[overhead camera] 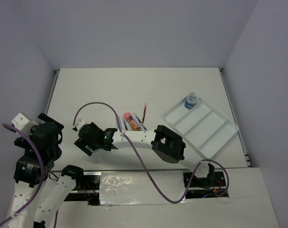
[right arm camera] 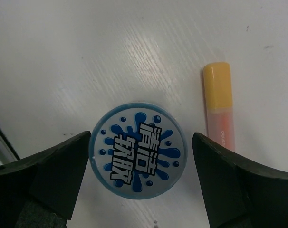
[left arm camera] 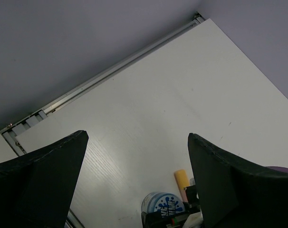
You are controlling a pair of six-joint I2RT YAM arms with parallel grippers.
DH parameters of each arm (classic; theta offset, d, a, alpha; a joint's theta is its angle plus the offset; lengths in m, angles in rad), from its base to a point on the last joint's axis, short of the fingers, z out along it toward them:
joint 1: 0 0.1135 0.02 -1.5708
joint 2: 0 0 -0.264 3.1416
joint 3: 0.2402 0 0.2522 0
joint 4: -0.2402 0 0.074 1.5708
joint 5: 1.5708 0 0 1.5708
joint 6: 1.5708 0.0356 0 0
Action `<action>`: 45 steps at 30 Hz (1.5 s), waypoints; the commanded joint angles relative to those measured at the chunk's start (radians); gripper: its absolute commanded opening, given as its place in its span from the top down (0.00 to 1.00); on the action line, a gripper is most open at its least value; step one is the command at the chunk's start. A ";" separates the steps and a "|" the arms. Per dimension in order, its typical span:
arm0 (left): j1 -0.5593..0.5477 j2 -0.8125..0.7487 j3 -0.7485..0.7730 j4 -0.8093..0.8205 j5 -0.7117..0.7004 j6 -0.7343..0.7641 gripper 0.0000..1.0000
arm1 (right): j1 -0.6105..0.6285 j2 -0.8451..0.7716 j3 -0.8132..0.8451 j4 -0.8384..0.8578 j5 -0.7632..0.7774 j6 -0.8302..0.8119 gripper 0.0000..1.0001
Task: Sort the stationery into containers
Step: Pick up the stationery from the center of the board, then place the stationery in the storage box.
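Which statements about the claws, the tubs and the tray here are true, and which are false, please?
1. The right claw is open, with a round blue-white tub between its fingers. True.
2. The yellow-capped marker lies inside the tray. False: it lies on the table, beside that tub.
3. The left claw is shut on a pen. False: it is open and holds nothing.
4. A second tub sits at the tray's far corner. True.
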 commanded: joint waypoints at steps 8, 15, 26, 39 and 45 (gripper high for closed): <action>0.004 -0.017 -0.007 0.055 0.004 0.033 0.01 | 0.002 -0.213 -0.179 0.177 -0.119 0.025 0.63; 0.004 -0.035 -0.016 0.081 0.013 0.061 0.01 | -0.128 -0.741 -0.605 0.427 -0.244 0.077 0.64; 0.002 0.051 -0.042 0.192 0.181 0.194 0.01 | -0.828 -0.874 -0.759 0.076 0.199 0.189 0.63; 0.002 0.104 -0.053 0.237 0.274 0.251 0.01 | -0.954 -0.697 -0.790 0.110 0.155 0.187 0.62; 0.002 0.123 -0.054 0.243 0.291 0.259 0.01 | -0.969 -0.735 -0.866 0.135 0.158 0.224 0.59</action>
